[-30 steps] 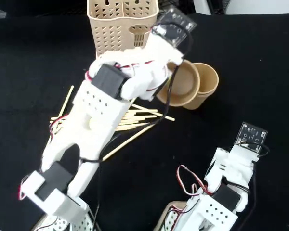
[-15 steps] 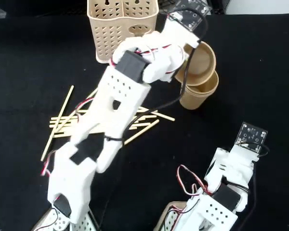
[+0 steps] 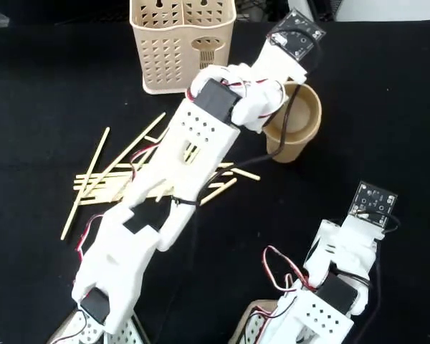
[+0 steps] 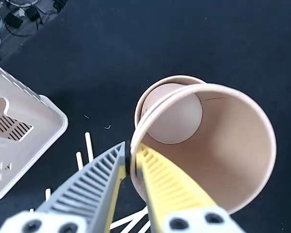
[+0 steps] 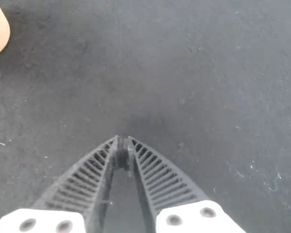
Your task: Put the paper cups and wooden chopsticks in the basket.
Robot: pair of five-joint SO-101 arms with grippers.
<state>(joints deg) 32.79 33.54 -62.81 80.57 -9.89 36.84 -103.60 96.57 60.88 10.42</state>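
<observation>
One gripper, the right gripper, hangs by the near edge of the table with its jaws pressed together on nothing, so it has no part in the work at this point. Farther in, toward the left side of the table, the wooden chopsticks lie scattered in a loose heap, none of them lifted. Beyond them, right of the middle, the left gripper is clenched on the rim of the held cup, one finger inside the wall and one outside. The second cup sits just behind and below it; whether the two touch I cannot tell. At the far edge stands the basket, and the compartments visible from above look bare. By my judgement the task is barely begun: one cup is in grasp but not yet delivered, and the other cup and every chopstick are left to do.
</observation>
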